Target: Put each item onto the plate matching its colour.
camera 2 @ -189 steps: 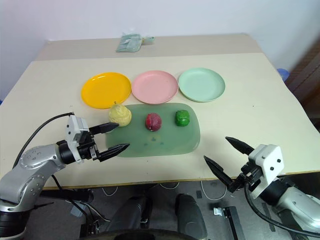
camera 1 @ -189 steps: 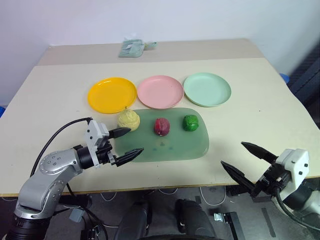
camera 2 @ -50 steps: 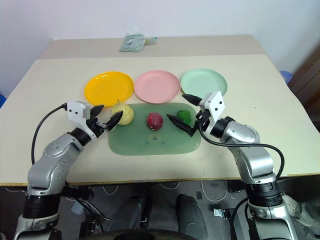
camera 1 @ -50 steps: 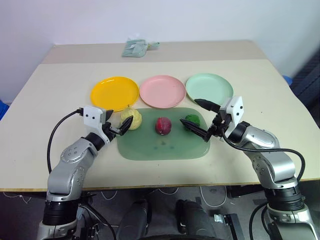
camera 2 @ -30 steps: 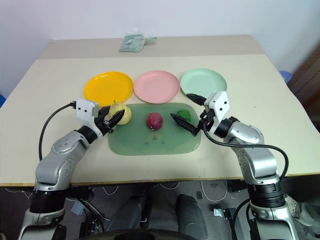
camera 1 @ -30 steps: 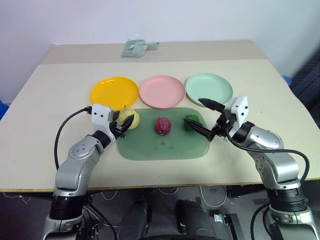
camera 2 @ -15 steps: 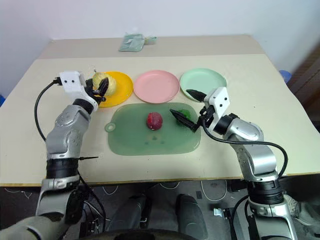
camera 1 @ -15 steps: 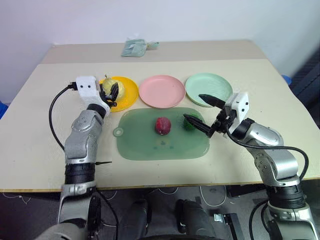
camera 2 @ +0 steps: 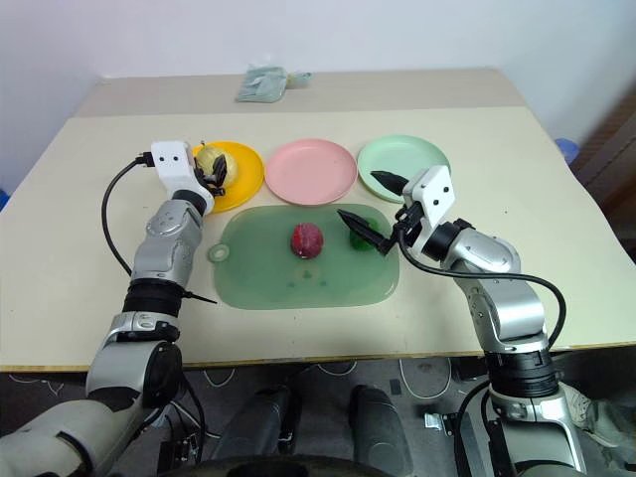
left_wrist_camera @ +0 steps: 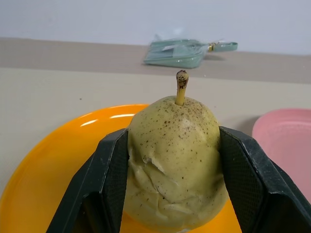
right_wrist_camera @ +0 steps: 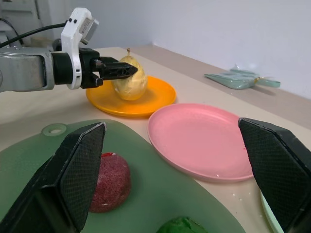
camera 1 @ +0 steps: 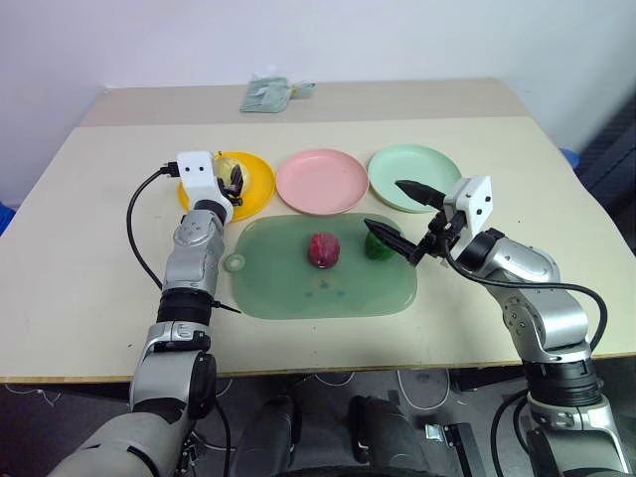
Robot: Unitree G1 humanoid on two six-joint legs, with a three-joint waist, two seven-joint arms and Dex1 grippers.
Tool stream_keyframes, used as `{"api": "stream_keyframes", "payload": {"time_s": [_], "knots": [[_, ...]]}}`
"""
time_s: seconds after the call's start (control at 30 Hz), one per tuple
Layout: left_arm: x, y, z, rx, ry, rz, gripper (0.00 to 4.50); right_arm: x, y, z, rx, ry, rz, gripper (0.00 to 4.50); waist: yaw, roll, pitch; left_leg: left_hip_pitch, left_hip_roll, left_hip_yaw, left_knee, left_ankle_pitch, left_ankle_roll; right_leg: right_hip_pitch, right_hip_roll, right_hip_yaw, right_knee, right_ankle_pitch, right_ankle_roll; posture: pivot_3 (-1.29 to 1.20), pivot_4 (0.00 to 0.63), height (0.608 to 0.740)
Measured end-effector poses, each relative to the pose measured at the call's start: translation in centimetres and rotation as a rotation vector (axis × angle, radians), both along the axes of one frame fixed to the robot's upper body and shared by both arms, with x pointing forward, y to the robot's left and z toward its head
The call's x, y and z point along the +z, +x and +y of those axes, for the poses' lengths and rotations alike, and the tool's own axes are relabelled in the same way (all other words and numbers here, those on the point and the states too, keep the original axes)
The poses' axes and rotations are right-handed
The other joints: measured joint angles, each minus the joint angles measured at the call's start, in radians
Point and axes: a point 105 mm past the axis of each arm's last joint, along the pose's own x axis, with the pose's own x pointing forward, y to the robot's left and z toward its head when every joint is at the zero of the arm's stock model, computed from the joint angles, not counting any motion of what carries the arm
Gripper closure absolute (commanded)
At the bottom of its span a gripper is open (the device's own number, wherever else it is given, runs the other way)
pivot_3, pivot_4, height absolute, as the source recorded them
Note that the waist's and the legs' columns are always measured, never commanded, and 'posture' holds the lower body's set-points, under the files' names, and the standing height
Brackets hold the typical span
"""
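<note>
**Pear over its plate, two items waiting on the tray**

While the pale yellow toy pear with a brown stem (left_wrist_camera: 176,165) hangs over the round orange-yellow plastic plate (camera 1: 254,195) in the upper left of the head view, the left gripper (left_wrist_camera: 172,184) has its two black fingers (left_wrist_camera: 112,179) pressed against the pear's sides, stem up. That upright clamp suits a colour match: the fruit looks ready to be set down on the plate beneath it, though I cannot tell whether its base touches the plate yet.

At centre frame, the dark red-magenta toy ball (camera 1: 323,249) sits on the translucent green rounded-rectangle tray (camera 1: 298,298). Just right of it on the same tray lies the dark green bumpy toy ball (camera 1: 378,244). The round pink plate (camera 1: 321,181) and the round mint green plate (camera 1: 422,171) stand bare in the upper middle.

Right of centre, the right gripper (camera 1: 402,221) has its fingers spread wide and holds nothing; one fingertip lies over the green ball, hovering nearly still well above it.
</note>
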Motion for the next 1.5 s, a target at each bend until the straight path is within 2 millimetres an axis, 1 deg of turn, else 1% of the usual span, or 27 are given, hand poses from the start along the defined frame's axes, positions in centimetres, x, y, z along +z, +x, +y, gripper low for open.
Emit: {"api": "stream_keyframes", "payload": {"time_s": [0.03,0.1,0.27,0.3,0.37,0.43,0.5,0.57,0.6,0.67,0.77,0.83,0.93,1.03,1.13,1.23,1.37,1.47,1.5], "knots": [[0.0,0.0,0.0,-0.001,0.000,0.002,0.94,0.0,0.0,0.0,-0.001,0.000,0.000,0.00,0.000,0.000,0.000,0.000,0.000,0.000,0.000,0.000,0.000,0.000,0.000,0.000,0.000,0.000,0.000,0.00,0.150,0.740],[0.0,0.0,0.0,0.000,0.000,0.001,0.06,0.0,0.0,0.0,-0.002,0.000,0.000,0.00,0.001,0.000,0.000,0.000,0.000,0.000,0.000,0.000,0.000,0.000,0.000,0.000,0.000,0.000,0.000,0.00,0.150,0.740],[0.1,-0.5,0.1,0.000,0.005,-0.012,0.06,0.0,0.0,0.0,-0.006,0.001,0.003,0.00,0.001,0.000,0.000,0.000,0.000,0.000,0.000,0.000,0.000,0.000,0.000,0.000,0.000,0.000,0.000,0.00,0.150,0.740],[0.4,-0.7,0.0,-0.008,0.006,-0.017,0.06,-0.1,0.0,-0.1,-0.009,0.001,0.003,0.00,0.001,0.000,0.000,0.000,0.000,0.000,0.000,0.000,0.000,0.000,0.000,0.000,0.000,0.000,0.000,0.00,0.150,0.740],[1.5,-1.4,-0.9,-0.064,0.008,-0.048,0.06,-0.2,-0.1,-0.2,-0.017,0.003,0.004,0.00,0.001,0.000,0.000,0.000,0.000,0.000,0.000,0.000,0.000,0.000,-0.001,0.000,0.000,0.000,0.000,0.00,0.150,0.740],[3.1,-2.4,-2.2,-0.164,-0.016,-0.091,0.06,-0.2,-0.3,-0.3,-0.023,0.003,0.005,0.00,0.002,0.000,0.000,0.000,0.000,0.000,0.000,0.000,0.000,0.000,-0.002,0.000,0.000,0.000,0.000,0.00,0.150,0.740],[4.6,-3.9,-3.9,-0.308,-0.034,-0.131,0.06,-0.2,-0.5,-0.4,-0.033,0.003,0.004,0.00,0.001,0.000,0.000,0.000,0.000,0.000,0.000,0.000,0.000,0.000,-0.002,0.001,0.000,0.000,0.000,0.00,0.150,0.740],[5.4,-5.5,-5.4,-0.453,-0.022,-0.146,0.06,-0.5,-0.7,-0.9,-0.053,0.002,0.012,0.00,0.000,0.000,0.000,0.000,0.000,0.000,0.000,0.000,0.000,0.000,-0.002,0.001,0.000,0.000,0.000,0.00,0.150,0.740],[5.3,-6.4,-6.0,-0.540,0.005,-0.134,0.06,-0.6,-0.8,-1.3,-0.068,0.001,0.014,0.00,-0.001,0.000,0.000,0.000,0.000,0.000,0.000,0.000,0.000,0.000,-0.002,0.001,0.000,0.000,-0.001,0.00,0.150,0.740],[4.5,-7.7,-6.8,-0.668,0.043,-0.082,0.06,-0.9,-1.1,-2.1,-0.101,-0.005,0.025,0.00,-0.005,0.001,0.000,0.001,0.000,0.000,0.000,0.000,0.000,0.000,-0.001,0.001,0.001,0.000,-0.001,0.00,0.150,0.740],[2.7,-8.7,-7.9,-0.804,0.096,-0.001,0.06,-1.2,-1.5,-2.8,-0.131,-0.005,0.033,0.00,-0.006,0.001,0.000,0.001,0.000,0.000,0.000,0.000,0.000,0.000,0.000,0.001,0.001,-0.001,-0.002,0.00,0.150,0.740],[1.4,-9.0,-8.6,-0.876,0.120,0.049,0.06,-1.5,-2.0,-3.0,-0.138,-0.012,0.040,0.00,-0.006,0.001,0.000,0.000,0.000,0.000,0.000,0.000,0.000,0.000,0.000,0.001,0.001,-0.001,-0.002,0.00,0.150,0.740],[-0.4,-9.6,-9.7,-0.986,0.152,0.117,0.06,-2.3,-3.0,-4.1,-0.168,-0.028,0.068,0.00,-0.002,0.001,0.000,0.000,0.000,0.001,0.000,0.000,0.000,0.001,0.000,0.001,0.000,-0.001,-0.002,0.00,0.150,0.740],[-1.4,-10.0,-10.7,-1.074,0.201,0.143,0.06,-2.9,-4.3,-5.3,-0.191,-0.048,0.091,0.00,0.002,0.001,0.000,0.000,0.000,0.001,0.000,0.000,0.000,0.001,0.000,0.001,0.000,-0.002,-0.003,0.00,0.150,0.740],[-2.3,-10.3,-11.3,-1.127,0.242,0.165,0.06,-3.0,-5.7,-6.5,-0.215,-0.054,0.108,0.00,0.003,0.001,0.000,0.000,0.001,0.000,0.000,0.000,0.000,0.001,-0.001,0.001,0.000,-0.002,-0.003,0.00,0.150,0.740],[-2.8,-10.4,-11.4,-1.147,0.261,0.182,0.06,-2.7,-6.9,-7.5,-0.242,-0.055,0.114,0.00,0.001,0.001,0.000,0.000,0.001,0.000,0.000,0.000,0.000,0.000,-0.001,0.001,0.000,-0.002,-0.003,0.00,0.150,0.740],[-3.5,-10.2,-11.4,-1.139,0.304,0.205,0.06,-2.5,-7.7,-7.4,-0.248,-0.055,0.110,0.00,0.002,0.001,0.000,0.000,0.001,0.000,0.000,0.000,0.000,0.001,-0.001,0.001,0.000,-0.002,-0.003,0.00,0.150,0.740],[-4.3,-9.7,-11.4,-1.123,0.324,0.229,0.06,-2.5,-7.7,-7.5,-0.262,-0.055,0.109,0.00,0.003,0.001,0.000,0.000,0.001,0.001,0.001,0.000,0.000,0.001,-0.001,0.001,0.000,-0.002,-0.003,0.00,0.150,0.740],[-4.3,-9.6,-11.5,-1.117,0.327,0.230,0.29,-2.4,-7.7,-7.4,-0.263,-0.056,0.107,0.00,0.005,0.001,0.000,0.000,0.001,0.000,0.001,0.000,0.000,0.001,-0.001,0.001,0.000,-0.002,-0.003,0.00,0.150,0.740]]}}
